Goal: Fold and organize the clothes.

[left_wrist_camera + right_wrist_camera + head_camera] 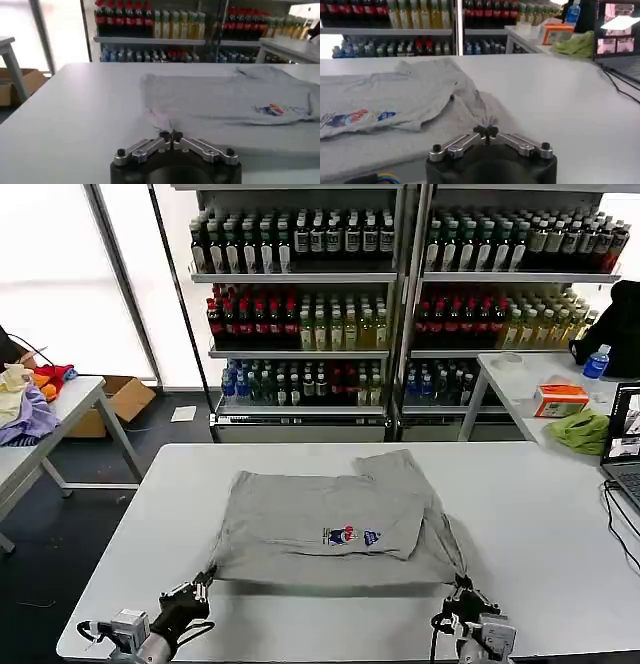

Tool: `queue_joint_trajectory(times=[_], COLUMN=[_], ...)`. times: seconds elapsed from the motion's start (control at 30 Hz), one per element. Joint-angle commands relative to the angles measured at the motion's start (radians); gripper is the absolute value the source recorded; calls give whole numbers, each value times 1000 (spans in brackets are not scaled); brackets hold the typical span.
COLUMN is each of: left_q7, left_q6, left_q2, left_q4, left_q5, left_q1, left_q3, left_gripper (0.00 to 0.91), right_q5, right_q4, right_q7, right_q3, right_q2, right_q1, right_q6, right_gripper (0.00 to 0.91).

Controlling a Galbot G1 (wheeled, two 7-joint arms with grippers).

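Observation:
A grey short-sleeved shirt [320, 519] with a small multicoloured chest print [350, 536] lies partly folded on the white table [540, 514]. My left gripper [203, 582] is shut on its near left corner at the table's front edge. My right gripper [460, 586] is shut on its near right corner. In the left wrist view the shirt [220, 100] stretches away from the pinched corner at the left gripper [171, 135]. In the right wrist view the shirt [410, 95] bunches up to the right gripper [486, 131].
Shelves of bottles [330, 314] stand behind the table. To the right, a second table [520, 379] carries a lime-green cloth [582, 430] and an orange box [560, 399]; a laptop [625, 444] stands on the shirt's table. At the left, a heap of coloured fabrics [30, 399] sits on another table.

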Motion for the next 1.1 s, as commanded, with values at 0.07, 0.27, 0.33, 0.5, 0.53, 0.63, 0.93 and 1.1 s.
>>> queue_joint_trajectory(times=[0.07, 0.27, 0.33, 0.5, 0.53, 0.63, 0.93, 1.1], left_q7=[9, 1, -4, -12, -12, -10, 11, 15], left_q6=[-3, -6, -5, 5, 4, -1, -40, -36], left_q2=[-14, -3, -2, -7, -11, -17, -35, -54], left_q4=[11, -46, -73, -133, -147, -166, -140, -92], left_q5=[-3, -19, -20, -27, -37, -42, -41, -12], left_q1=[29, 100, 111, 93, 91, 79, -12, -54], left_q3=[-20, -49, -55, -66, -74, -98, -109, -58], left_gripper=[907, 907, 907, 907, 907, 907, 907, 907], right_q5=[-30, -26, -24, -8, 10, 37, 35, 30], right_q4=[27, 66, 83, 127, 145, 149, 70, 21], right_q7=[-1, 10, 18, 35, 38, 34, -45, -58], right_q3=[4, 23, 28, 62, 93, 140, 187, 153], right_q2=[-4, -24, -24, -21, -19, -10, -11, -21], right_q1=[-47, -134, -169, -184, -167, -128, 3, 34], right_q6=[-8, -7, -3, 8, 11, 24, 52, 52], right_gripper=[907, 907, 907, 907, 907, 907, 907, 907])
